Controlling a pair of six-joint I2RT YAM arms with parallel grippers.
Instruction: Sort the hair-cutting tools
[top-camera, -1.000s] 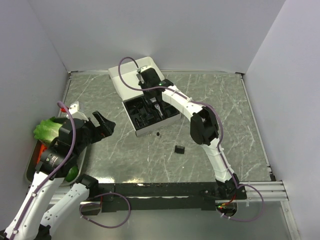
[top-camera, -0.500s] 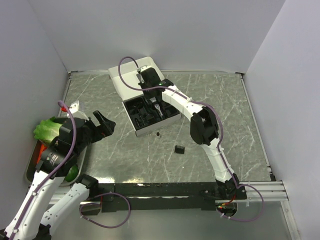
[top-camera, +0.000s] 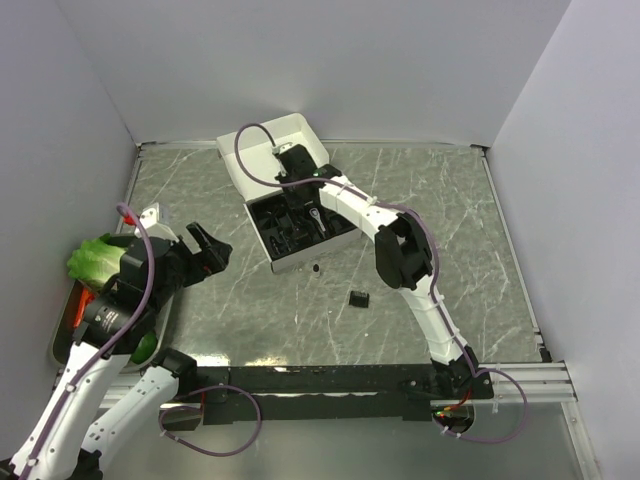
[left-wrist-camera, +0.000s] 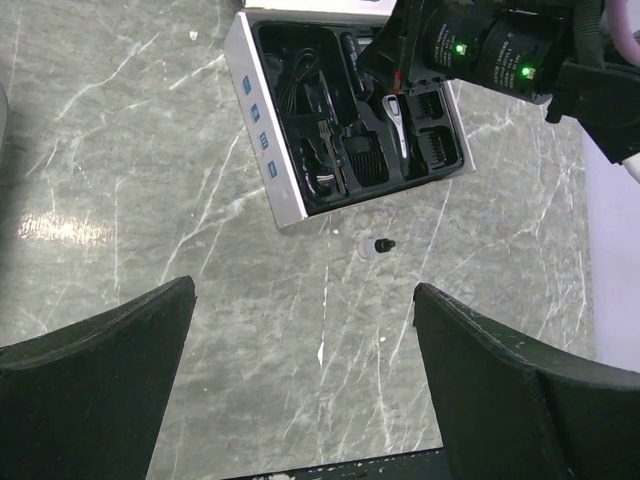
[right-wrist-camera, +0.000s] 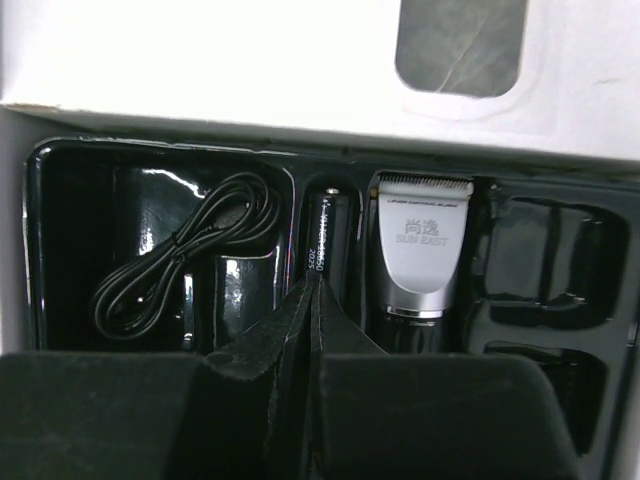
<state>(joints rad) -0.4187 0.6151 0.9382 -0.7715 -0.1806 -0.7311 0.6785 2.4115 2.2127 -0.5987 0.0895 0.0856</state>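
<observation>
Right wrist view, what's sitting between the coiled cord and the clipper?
A slim black tube lies there, beside the clipper; the right wrist view shows it.

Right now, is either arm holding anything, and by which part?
Nothing visibly held: left fingers spread empty; right fingers pressed together above the black moulded box insert.

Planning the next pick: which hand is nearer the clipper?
Right. The right hand hangs over the box, right beside the clipper; the left hand sits far off to the left.

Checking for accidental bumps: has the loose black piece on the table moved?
No. The black piece lies where it did, off the white box's near right corner.
</observation>
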